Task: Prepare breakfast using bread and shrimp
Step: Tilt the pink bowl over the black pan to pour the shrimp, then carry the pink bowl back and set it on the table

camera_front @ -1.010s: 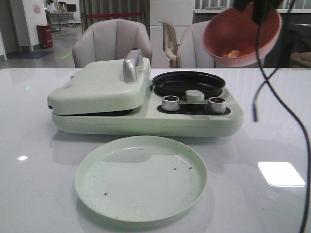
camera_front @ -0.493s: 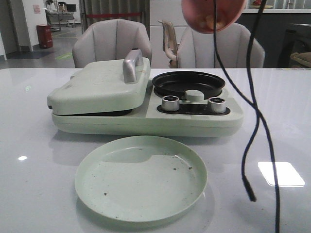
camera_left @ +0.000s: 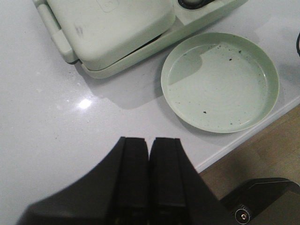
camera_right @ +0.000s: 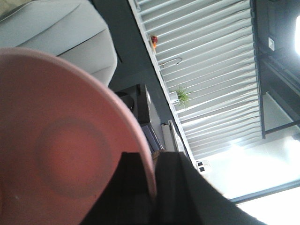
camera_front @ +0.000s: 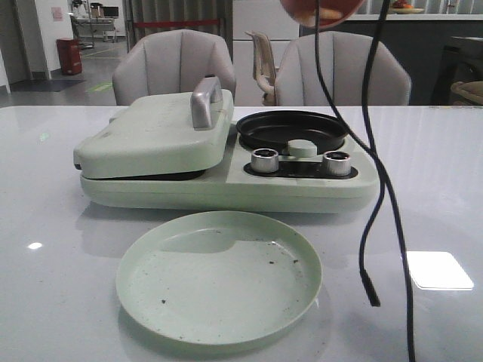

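Observation:
My right gripper (camera_right: 154,183) is shut on the rim of a pink bowl (camera_right: 61,154). In the front view only the bowl's lower part (camera_front: 321,10) shows at the top edge, high above the black round pan (camera_front: 293,130) of the pale green breakfast maker (camera_front: 226,185). A small pale orange bit (camera_front: 304,15) shows in the bowl, probably the shrimp. The bread is hidden; the maker's lid (camera_front: 162,136) is down. My left gripper (camera_left: 149,154) is shut and empty, above the table near its front edge.
An empty pale green plate (camera_front: 219,275) with dark crumbs lies in front of the maker, also in the left wrist view (camera_left: 220,79). A black cable (camera_front: 377,188) hangs from the right arm to the right of the pan. Grey chairs stand behind the table.
The pink bowl has risen and moved left, from the upper right to above the black pan, now mostly past the top edge. The hanging cable swung left with it.

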Robot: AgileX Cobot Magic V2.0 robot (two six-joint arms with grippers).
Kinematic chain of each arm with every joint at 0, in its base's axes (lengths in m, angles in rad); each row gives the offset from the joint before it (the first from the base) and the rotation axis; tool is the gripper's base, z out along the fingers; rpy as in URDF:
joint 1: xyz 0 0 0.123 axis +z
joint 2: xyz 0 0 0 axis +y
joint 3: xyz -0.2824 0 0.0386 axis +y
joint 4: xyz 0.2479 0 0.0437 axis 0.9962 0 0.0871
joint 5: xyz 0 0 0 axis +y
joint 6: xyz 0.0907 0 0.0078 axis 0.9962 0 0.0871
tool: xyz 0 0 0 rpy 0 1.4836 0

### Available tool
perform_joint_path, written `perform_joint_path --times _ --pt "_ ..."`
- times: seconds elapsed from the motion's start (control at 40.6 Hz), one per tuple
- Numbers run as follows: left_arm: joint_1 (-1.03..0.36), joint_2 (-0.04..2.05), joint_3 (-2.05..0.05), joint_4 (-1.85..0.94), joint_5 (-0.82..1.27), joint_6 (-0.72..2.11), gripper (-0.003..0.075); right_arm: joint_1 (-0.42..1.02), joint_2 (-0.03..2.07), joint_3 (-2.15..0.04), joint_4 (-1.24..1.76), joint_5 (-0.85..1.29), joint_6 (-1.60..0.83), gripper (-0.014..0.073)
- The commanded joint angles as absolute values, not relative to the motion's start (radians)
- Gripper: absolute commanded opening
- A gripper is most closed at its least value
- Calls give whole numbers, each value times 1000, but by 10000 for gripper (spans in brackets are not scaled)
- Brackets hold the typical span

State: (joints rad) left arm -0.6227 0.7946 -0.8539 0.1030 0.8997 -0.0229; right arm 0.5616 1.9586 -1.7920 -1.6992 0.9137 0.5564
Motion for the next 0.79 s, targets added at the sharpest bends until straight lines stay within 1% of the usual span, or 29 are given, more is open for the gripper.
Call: perform_joint_path --times 0.0,0.222,0.493,0.616,0.764 --pt "-630 788 -879 113 846 -34 99 561 1895 -1860 -1800 941 548 44" --pt "-630 788 -879 113 853 -34 99 561 1895 -1871 -1800 914 505 44" --pt "-630 788 -879 119 857 -34 99 561 1895 -1871 -1792 916 516 44" --pt "-630 788 -879 137 857 -34 99 561 1894 -1871 -1680 940 536 44" --pt "-630 788 -879 140 857 -34 99 543 1859 -1870 -1409 1000 505 43"
